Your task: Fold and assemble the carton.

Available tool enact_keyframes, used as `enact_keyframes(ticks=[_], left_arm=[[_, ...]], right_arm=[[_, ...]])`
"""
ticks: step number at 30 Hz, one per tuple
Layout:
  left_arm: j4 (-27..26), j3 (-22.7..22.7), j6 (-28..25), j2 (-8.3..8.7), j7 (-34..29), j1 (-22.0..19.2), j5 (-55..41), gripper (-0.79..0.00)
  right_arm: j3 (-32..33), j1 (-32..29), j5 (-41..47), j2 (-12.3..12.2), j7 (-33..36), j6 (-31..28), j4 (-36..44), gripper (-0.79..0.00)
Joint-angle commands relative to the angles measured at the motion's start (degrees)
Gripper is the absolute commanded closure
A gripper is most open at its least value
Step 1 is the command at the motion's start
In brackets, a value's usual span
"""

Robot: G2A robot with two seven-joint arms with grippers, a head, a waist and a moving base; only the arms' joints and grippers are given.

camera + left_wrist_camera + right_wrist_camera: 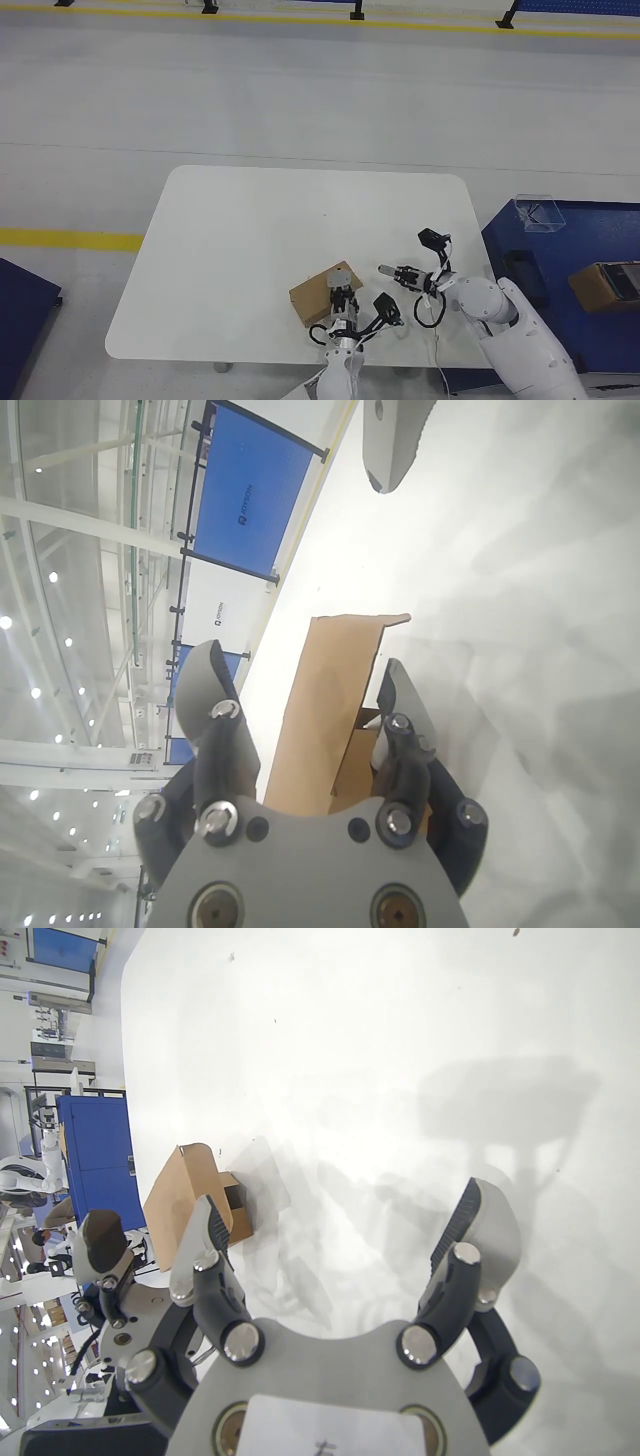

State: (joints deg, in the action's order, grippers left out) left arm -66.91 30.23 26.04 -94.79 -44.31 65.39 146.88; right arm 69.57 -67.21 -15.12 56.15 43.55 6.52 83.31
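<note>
A small brown carton (316,291), partly folded with one flap up, lies near the front edge of the white table (250,230). My left gripper (343,299) is at the carton's right end. In the left wrist view the left gripper (297,680) is open and straddles an upright carton panel (330,690); one finger (395,692) sits by the carton's open end, the other stands clear of it. My right gripper (392,271) hovers open over bare table to the carton's right. In the right wrist view the right gripper (345,1223) holds nothing, and the carton (172,1193) lies beyond it.
A blue cabinet (570,250) stands just right of the table, with a clear plastic bin (536,211) and a cardboard box (606,285) on it. The table's front edge (200,352) is close to the carton. The table's far and left parts are bare.
</note>
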Motion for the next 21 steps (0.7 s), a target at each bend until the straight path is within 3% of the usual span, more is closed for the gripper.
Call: enact_keyframes(ticks=[1, 2, 8, 11, 16, 19, 21], left_arm=[[0.5, 0.2, 0.0, -0.46, -0.3, 0.0, 0.3, -0.092], [0.7, 0.3, 0.0, -0.69, -0.5, 0.0, 0.5, 0.000], [-2.1, 0.6, 2.6, -1.66, 3.8, 1.8, -0.9, 0.000], [-7.6, 1.3, 4.9, -1.45, 12.2, 4.5, -6.1, 0.000], [-19.8, 4.7, 6.5, 0.63, 36.8, 11.0, -24.4, 0.000], [-24.2, 9.0, 1.3, 2.57, 54.0, 15.2, -41.1, 0.000], [-24.6, 12.2, -3.4, 3.52, 61.5, 17.6, -47.7, 0.000]], right_arm=[[0.1, 0.0, 0.1, 0.0, 0.1, -0.1, -0.1, -0.785], [0.2, 0.0, 0.2, 0.0, 0.2, -0.2, -0.2, -0.785], [1.0, 0.2, 1.2, 0.1, 0.1, -0.2, -0.6, -0.785], [2.1, 0.2, 2.5, 0.1, 0.2, -0.2, -0.7, -0.785], [5.2, -0.6, 5.9, -0.2, 1.0, -0.7, -0.1, -0.785], [7.7, -1.2, 8.9, -0.5, 2.0, -0.8, 0.4, -0.785], [9.1, -1.7, 10.2, -0.7, 3.1, -0.7, 0.9, -0.785]])
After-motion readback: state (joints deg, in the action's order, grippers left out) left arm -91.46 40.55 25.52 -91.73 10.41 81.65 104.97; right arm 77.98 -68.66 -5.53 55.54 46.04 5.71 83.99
